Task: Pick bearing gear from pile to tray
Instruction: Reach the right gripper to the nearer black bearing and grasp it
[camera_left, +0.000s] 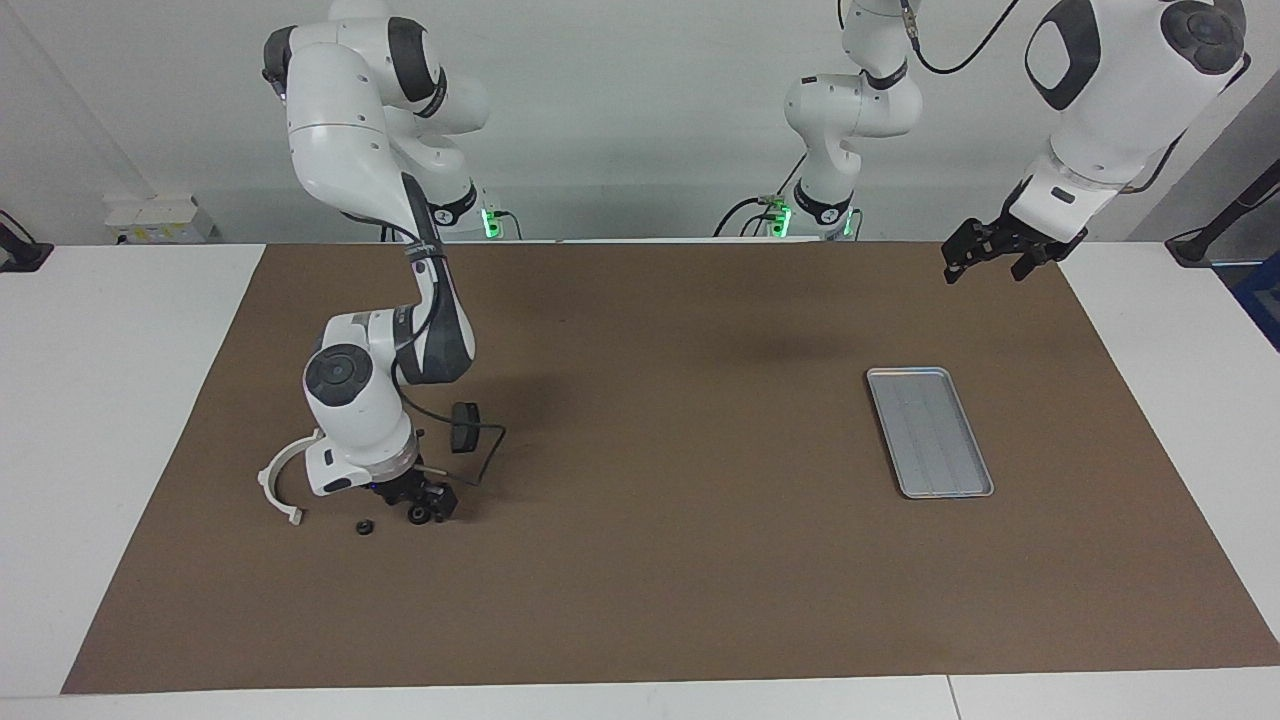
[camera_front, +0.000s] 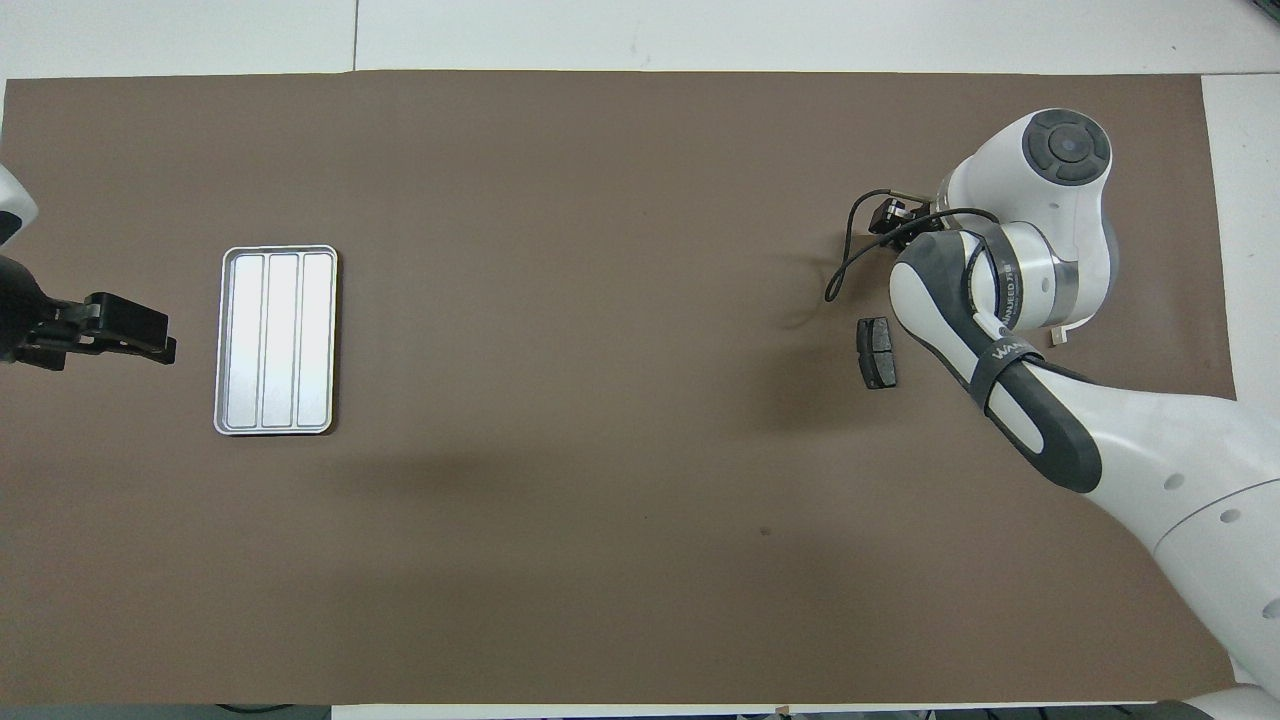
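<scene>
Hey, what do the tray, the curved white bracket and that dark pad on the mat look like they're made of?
Tray: probably metal, silver-grey with a bright brushed sheen, raised rim and ridges. White half-ring bracket: likely plastic, plain matte white, though painted metal is possible. Brake pad: dark grey, dull and flat, probably a friction compound; the look leaves it open.

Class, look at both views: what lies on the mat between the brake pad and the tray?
Nothing: both views show bare brown mat between the brake pad and the tray, most plainly the overhead view.
</scene>
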